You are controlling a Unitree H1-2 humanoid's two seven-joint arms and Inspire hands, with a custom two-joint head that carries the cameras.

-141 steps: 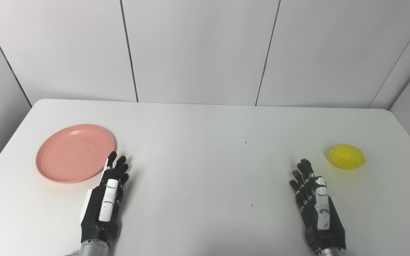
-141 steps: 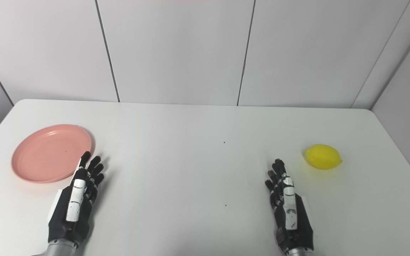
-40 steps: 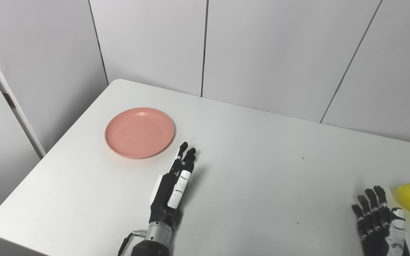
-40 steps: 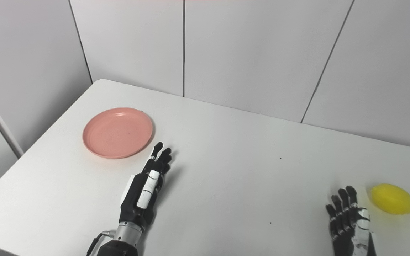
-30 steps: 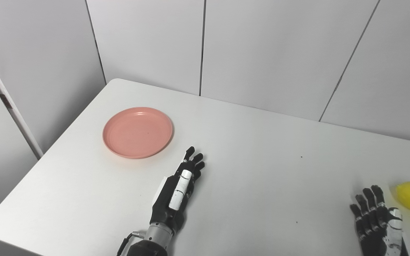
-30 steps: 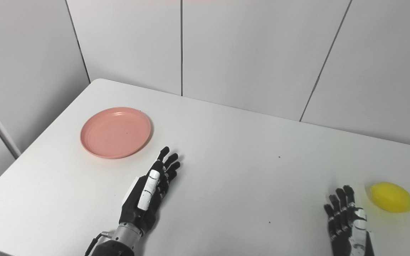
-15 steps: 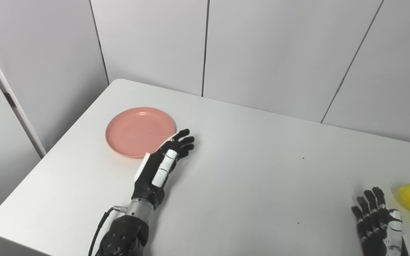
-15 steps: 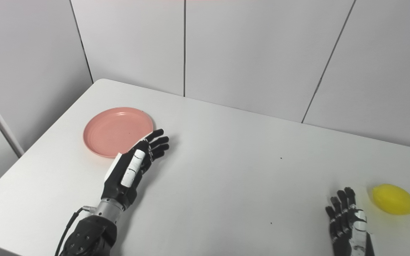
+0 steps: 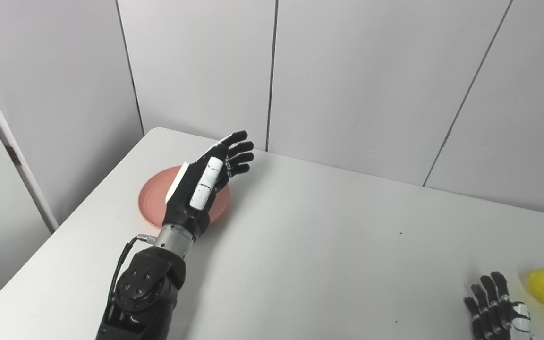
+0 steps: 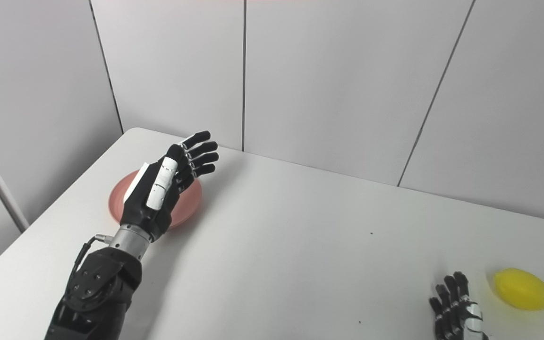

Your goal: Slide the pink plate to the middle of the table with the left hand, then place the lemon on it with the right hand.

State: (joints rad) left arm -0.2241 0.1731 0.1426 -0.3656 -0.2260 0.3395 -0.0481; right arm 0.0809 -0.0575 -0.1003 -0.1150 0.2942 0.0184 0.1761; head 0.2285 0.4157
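The pink plate lies near the table's far left corner, mostly covered from view by my left hand. That hand hangs raised above the plate, partly open, fingers slightly curled and pointing up and to the right, holding nothing. A yellow lemon rests on the table at the right edge. Beside it, at the bottom right, my right hand lies flat and open on the table, just left of the lemon and partly cut off by the picture's edge.
The white table has rounded corners; its left edge drops off close to the plate. Grey wall panels stand right behind the table's far edge.
My left hand has lifted off the table and moved up and forward, now over the plate. The camera has turned well to the left. The right hand and lemon stay where they were.
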